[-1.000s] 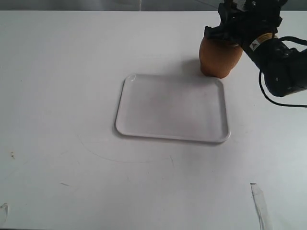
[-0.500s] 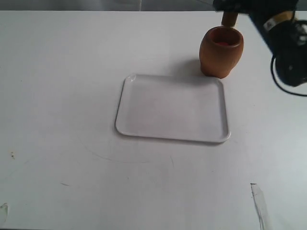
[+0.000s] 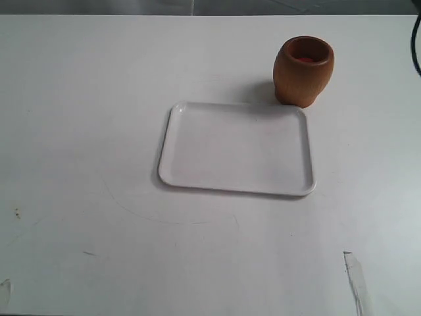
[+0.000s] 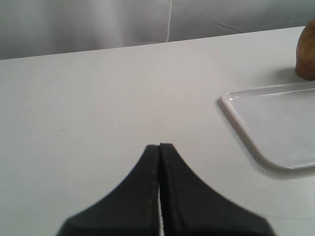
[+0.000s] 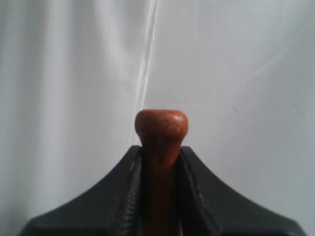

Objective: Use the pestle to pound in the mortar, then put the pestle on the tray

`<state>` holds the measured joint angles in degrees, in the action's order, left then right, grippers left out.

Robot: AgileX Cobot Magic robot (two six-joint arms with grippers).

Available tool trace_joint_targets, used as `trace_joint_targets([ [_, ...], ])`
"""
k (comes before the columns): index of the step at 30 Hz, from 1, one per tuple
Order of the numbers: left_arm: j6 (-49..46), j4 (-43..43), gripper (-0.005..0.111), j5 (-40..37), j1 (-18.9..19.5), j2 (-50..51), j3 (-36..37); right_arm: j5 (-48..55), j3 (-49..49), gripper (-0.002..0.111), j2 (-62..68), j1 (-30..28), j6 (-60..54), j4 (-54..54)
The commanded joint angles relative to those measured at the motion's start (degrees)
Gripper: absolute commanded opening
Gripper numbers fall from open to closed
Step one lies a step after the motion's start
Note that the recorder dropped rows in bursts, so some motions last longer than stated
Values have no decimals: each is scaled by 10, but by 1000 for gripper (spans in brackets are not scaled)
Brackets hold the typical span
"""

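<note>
The mortar stands upright on the table just behind the far right corner of the white tray; its reddish inside shows. Its edge and the tray's near rim show in the left wrist view. The pestle appears only in the right wrist view, reddish-brown, its end sticking out past the fingertips against a pale curtain. My right gripper is shut on its shaft and is lifted out of the exterior view. My left gripper is shut with nothing in it, over bare table left of the tray.
A black cable hangs at the right edge of the exterior view. A strip of tape lies on the table at the front right, and faint pencil-like marks run in front of the tray.
The right arm has lifted the pestle out of the mortar and risen out of the exterior view. The mortar stays where it was, now uncovered.
</note>
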<state>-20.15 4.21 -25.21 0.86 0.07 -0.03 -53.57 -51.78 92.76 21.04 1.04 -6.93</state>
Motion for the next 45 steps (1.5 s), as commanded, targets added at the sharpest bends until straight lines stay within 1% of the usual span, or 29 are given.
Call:
trace_joint_targets([
  [1, 5, -4, 0, 2, -4, -1, 0, -1, 0, 0, 72, -5, -6, -5],
  [10, 5, -4, 0, 2, -4, -1, 0, -19, 0, 0, 236, -5, 10, 3],
  [16, 5, -4, 0, 2, -4, -1, 0, -44, 0, 0, 290, -5, 29, 4],
  [23, 5, -4, 0, 2, -4, -1, 0, -75, 0, 0, 273, -5, 26, 4],
  [29, 5, -4, 0, 2, -4, -1, 0, -95, 0, 0, 154, -4, 26, -53],
  [30, 5, -4, 0, 2, -4, -1, 0, -95, 0, 0, 130, -4, 31, -74],
  [31, 5, -4, 0, 2, -4, -1, 0, -93, 0, 0, 93, -4, 58, -133],
  [32, 5, -4, 0, 2, -4, -1, 0, -89, 0, 0, 75, -4, 76, -169],
  [36, 5, -4, 0, 2, -4, -1, 0, -44, 0, 0, 41, -4, 183, -340],
  [40, 5, -4, 0, 2, -4, -1, 0, 59, 0, 0, 54, -4, 299, -499],
  [41, 5, -4, 0, 2, -4, -1, 0, 102, 0, 0, 67, -4, 376, -572],
  [43, 5, -4, 0, 2, -4, -1, 0, 107, 0, 0, 92, -4, 464, -647],
  [45, 5, -4, 0, 2, -4, -1, 0, 79, 0, 0, 125, 2, 499, -681],
])
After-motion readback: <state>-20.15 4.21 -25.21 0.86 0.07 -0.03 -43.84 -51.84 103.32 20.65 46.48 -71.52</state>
